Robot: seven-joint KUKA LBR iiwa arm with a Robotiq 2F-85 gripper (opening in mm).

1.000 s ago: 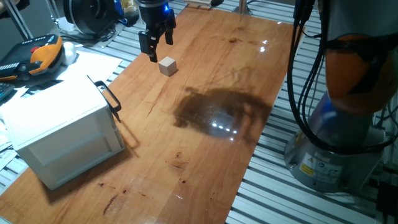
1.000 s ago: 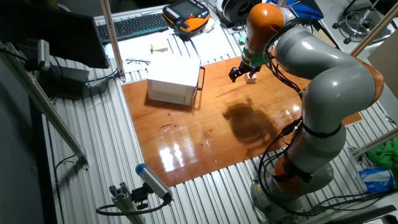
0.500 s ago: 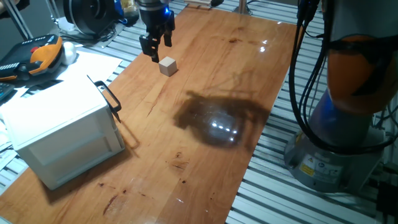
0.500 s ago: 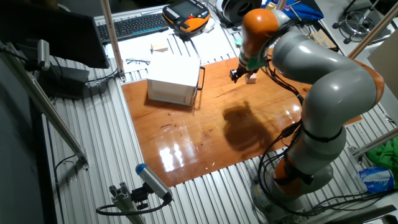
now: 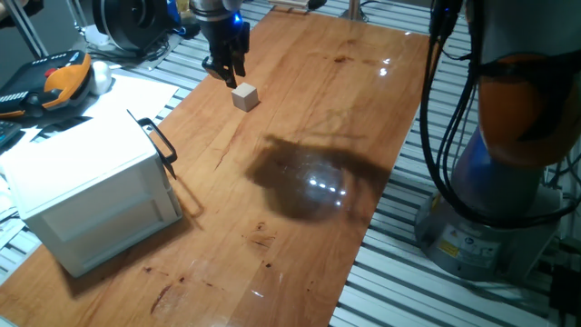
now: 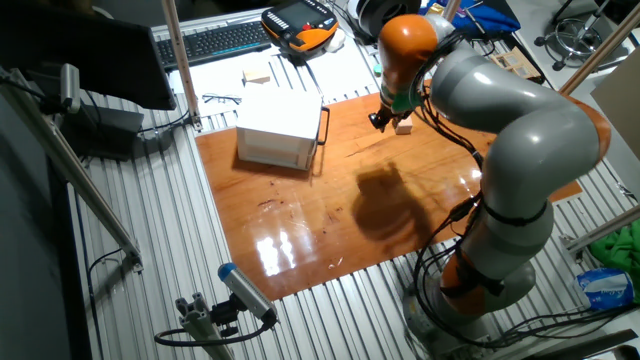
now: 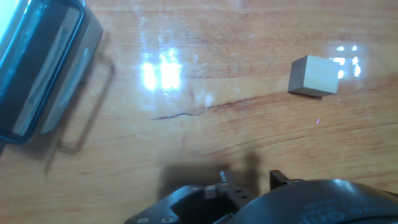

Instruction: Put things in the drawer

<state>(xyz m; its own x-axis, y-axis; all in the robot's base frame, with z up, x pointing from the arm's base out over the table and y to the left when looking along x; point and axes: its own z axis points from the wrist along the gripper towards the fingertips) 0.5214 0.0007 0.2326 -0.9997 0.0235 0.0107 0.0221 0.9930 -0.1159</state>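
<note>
One fixed camera is sitting close to the wooden table (image 5: 300, 227), looking along it with the white cabinet (image 5: 86, 204) at lower left. The other fixed camera is looking down from higher and farther, with the cabinet (image 6: 275, 130) at upper centre. The hand camera is hovering close, facing down at the tabletop (image 7: 205, 137). All three are sharing the table.

The gripper (image 6: 378, 121) hangs much higher than the small cube (image 6: 404, 126) on the wooden table (image 6: 330, 215), well apart from the white cabinet (image 6: 275, 130)
</note>
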